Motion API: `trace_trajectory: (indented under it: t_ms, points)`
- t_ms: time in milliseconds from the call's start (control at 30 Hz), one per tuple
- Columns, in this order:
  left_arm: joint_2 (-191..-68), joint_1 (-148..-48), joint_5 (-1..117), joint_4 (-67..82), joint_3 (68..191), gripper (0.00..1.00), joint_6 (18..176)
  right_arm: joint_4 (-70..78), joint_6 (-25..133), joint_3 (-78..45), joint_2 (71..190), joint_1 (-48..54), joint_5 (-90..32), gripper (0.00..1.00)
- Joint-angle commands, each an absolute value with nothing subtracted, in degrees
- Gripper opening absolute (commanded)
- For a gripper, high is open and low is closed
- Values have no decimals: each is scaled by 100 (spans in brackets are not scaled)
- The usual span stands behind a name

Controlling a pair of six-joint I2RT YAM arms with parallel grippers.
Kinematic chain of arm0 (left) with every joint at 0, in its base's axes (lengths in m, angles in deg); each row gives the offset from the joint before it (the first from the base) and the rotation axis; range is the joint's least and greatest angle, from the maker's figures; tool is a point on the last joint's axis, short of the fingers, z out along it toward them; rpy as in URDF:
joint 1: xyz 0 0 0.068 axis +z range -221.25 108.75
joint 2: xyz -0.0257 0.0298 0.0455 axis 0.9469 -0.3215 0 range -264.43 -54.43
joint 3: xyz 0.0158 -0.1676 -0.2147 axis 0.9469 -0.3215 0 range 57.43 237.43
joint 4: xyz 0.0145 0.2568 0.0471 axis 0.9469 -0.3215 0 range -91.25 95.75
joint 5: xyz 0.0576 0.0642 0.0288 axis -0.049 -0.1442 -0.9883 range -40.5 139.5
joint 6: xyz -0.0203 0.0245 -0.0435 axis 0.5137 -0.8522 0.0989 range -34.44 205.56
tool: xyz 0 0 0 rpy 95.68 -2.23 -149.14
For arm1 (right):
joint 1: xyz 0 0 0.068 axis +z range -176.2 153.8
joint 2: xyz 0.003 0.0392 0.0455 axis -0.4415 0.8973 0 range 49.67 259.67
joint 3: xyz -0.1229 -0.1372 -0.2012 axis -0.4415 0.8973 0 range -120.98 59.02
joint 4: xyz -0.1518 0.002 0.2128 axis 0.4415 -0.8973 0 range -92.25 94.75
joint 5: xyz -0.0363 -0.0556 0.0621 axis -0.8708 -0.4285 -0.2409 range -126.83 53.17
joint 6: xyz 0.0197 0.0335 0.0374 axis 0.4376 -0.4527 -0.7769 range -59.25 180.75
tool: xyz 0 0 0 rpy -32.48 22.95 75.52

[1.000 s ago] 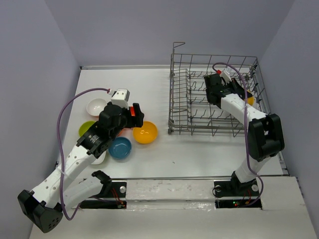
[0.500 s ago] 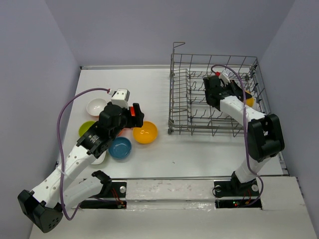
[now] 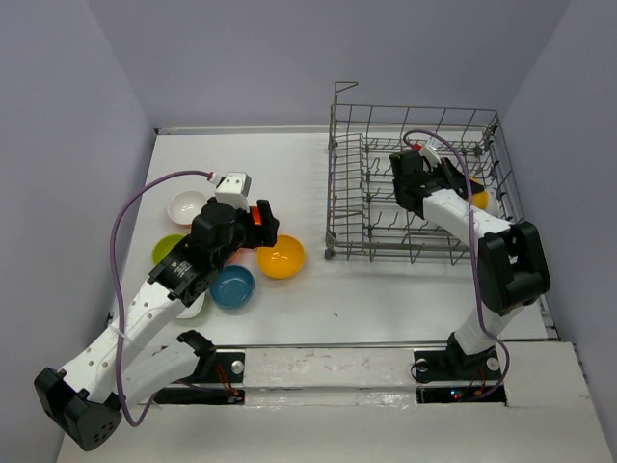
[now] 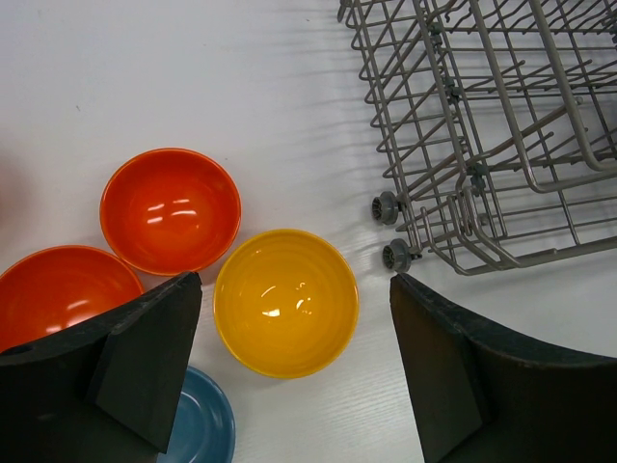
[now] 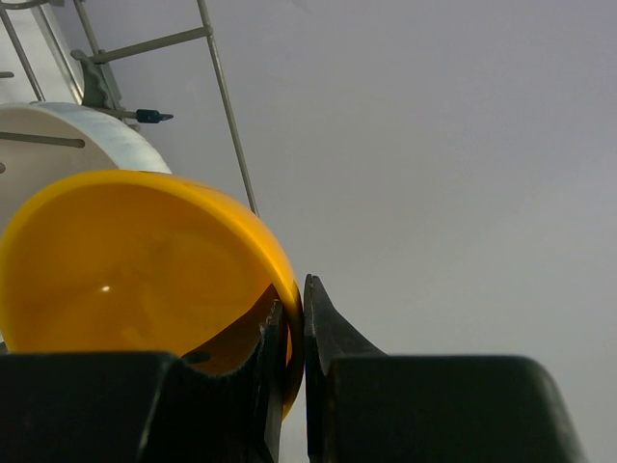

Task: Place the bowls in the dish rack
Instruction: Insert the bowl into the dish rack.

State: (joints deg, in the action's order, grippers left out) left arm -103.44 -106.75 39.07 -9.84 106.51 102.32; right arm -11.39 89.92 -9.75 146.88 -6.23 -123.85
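Item: yellow bowl [image 5: 135,270], rim pinched in my right hand [image 5: 301,323], held on edge, I judge for slotting between tines, inside dish rack [image 3: 366,193] at 2 o'clock. Left hand [image 4: 294,282] spread wide, empty, above loose bowls [image 4: 171,209] at 9 o'clock on worktop [image 4: 193,77].

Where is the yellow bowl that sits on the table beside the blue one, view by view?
Top external: yellow bowl, left of centre.
Left wrist: lower centre.
Right wrist: not in it; the right gripper pinches another yellow bowl.
Shared landmark: dish rack, in all three.
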Motion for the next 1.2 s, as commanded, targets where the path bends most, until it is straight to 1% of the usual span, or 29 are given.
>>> trace_trajectory:
  t_ms: [0,400,967,1133,1167]
  points:
    - [-10356,-10658,3975,-778,10568,88,10130,-834,8958,-1120,14819,-554,-13122,1]
    - [-10382,-10658,3957,-787,10568,89,10129,-852,8923,-1392,15197,-502,-13105,1]
    - [-10399,-10658,3966,-787,10559,89,10138,-861,8958,-1428,15092,-449,-13096,1]
    - [-10391,-10658,3975,-796,10559,89,10138,-861,8958,-1454,15162,-449,-13087,2]
    - [-10391,-10658,3975,-787,10559,89,10138,-861,8967,-1471,15206,-449,-13087,4]
